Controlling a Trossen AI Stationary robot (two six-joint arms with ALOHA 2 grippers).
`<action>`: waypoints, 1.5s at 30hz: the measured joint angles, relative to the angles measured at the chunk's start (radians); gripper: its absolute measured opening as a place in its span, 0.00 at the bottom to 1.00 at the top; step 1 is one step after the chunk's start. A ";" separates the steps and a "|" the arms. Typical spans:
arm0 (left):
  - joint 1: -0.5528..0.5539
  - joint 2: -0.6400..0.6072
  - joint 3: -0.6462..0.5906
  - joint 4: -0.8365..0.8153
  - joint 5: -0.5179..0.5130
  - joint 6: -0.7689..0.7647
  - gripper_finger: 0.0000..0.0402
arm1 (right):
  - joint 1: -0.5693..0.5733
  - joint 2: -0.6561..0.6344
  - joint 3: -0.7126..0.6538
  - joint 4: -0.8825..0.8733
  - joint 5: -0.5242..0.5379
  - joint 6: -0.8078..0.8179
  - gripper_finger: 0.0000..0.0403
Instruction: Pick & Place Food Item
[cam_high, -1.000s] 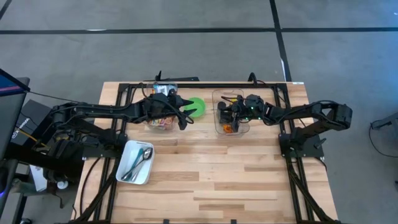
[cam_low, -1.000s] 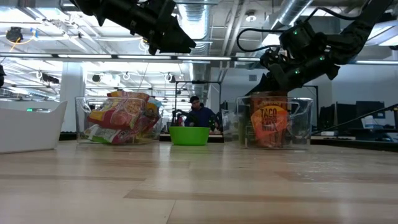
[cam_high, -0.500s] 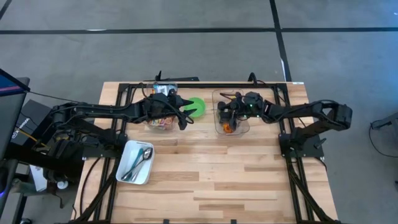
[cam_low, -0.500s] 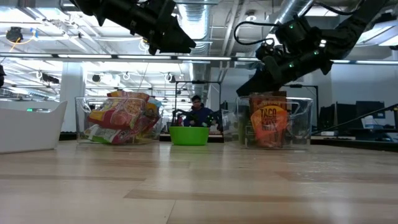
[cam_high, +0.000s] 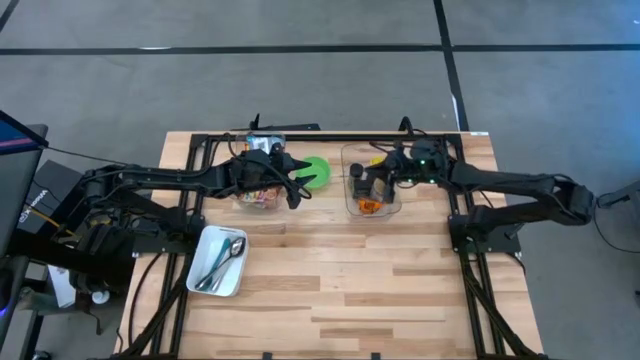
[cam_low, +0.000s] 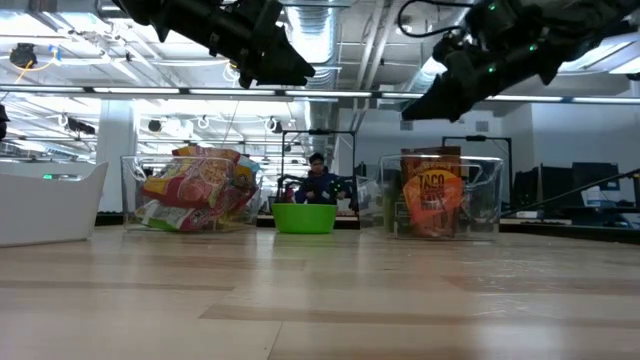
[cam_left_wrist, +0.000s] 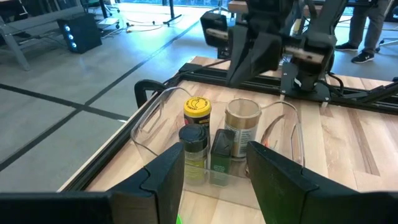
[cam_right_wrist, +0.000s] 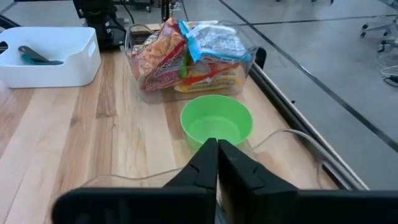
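R gripper (cam_high: 383, 165) hangs above the clear plastic bin of jars and a taco packet (cam_high: 349, 200), toward the bin's 1 o'clock corner in the high view. Its jaws are pressed together, tips touching, nothing between them; the right wrist view shows the two dark fingers (cam_right_wrist: 217, 163) closed to a single seam. In the low view the R gripper (cam_low: 415, 108) is well clear above the bin rim.

The orange taco seasoning packet (cam_low: 431, 203) stands upright inside that bin, by its 6 o'clock wall in the high view, not touched by either gripper. Also in the bin, per the left wrist view: a yellow-lidded jar (cam_left_wrist: 197, 112), a dark-lidded shaker (cam_left_wrist: 193, 154), a small dark green box (cam_left_wrist: 221, 149) and a glass jar w/ pale contents (cam_left_wrist: 242, 127), all upright and packed close together.

L gripper (cam_high: 296, 190) hovers over the 3 o'clock edge of the second clear plastic bin, full of colourful snack bags (cam_high: 258, 198). Jaws apart, holding nothing; the left wrist view shows a plain gap between its fingers (cam_left_wrist: 166, 180).

The round green plastic bowl (cam_high: 316, 172) sits on the wooden slat table (cam_high: 340, 290) between the two bins, nearer the snack bin. The white rectangular tray (cam_high: 201, 276) w/ metal cutlery (cam_high: 224, 262) in it lies at 7 o'clock from the snack bin, well apart from both grippers.

In the low view a person (cam_low: 318, 178) in dark top shows far behind the bowl.
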 joint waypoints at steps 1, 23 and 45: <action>0.000 0.000 0.000 0.000 0.000 0.000 0.42 | -0.003 -0.014 0.000 -0.012 0.000 0.000 0.01; 0.050 -0.299 0.000 -0.112 -0.002 -0.047 0.01 | 0.012 -0.097 0.000 -0.140 -0.001 0.061 0.03; 0.050 -0.581 0.000 -0.324 0.011 -0.088 0.06 | -0.013 -0.273 0.000 -0.290 -0.003 0.080 0.03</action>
